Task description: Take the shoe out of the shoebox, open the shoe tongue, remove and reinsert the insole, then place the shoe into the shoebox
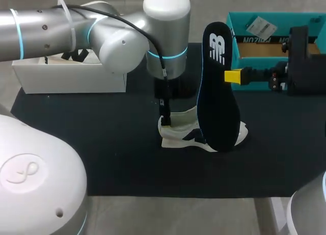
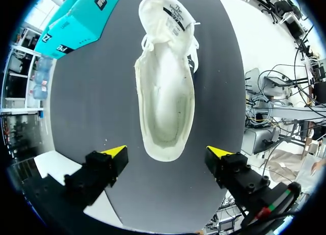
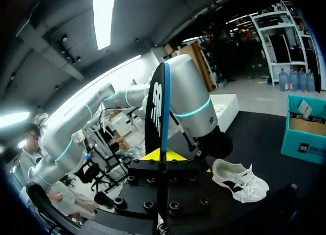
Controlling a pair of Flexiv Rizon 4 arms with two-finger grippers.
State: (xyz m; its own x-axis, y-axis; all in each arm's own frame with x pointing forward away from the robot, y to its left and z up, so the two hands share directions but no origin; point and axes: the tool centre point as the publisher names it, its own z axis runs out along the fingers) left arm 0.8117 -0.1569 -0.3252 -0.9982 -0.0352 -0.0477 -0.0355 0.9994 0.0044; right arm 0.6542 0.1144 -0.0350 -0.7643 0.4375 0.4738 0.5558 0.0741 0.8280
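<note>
Black insole pinched in right tool; left tool gapes wide above shoe.

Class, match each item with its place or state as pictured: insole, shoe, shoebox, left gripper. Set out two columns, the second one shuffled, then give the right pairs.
Column one:
1. insole
2. shoe
3. shoebox
4. left gripper

Column two:
A. teal, at the far right in the head view
B. open, hovering over the shoe's heel
C. upright, clamped in the right gripper
D. on the black mat, its inside bare

Pairs: 1-C, 2-D, 3-A, 4-B
</note>
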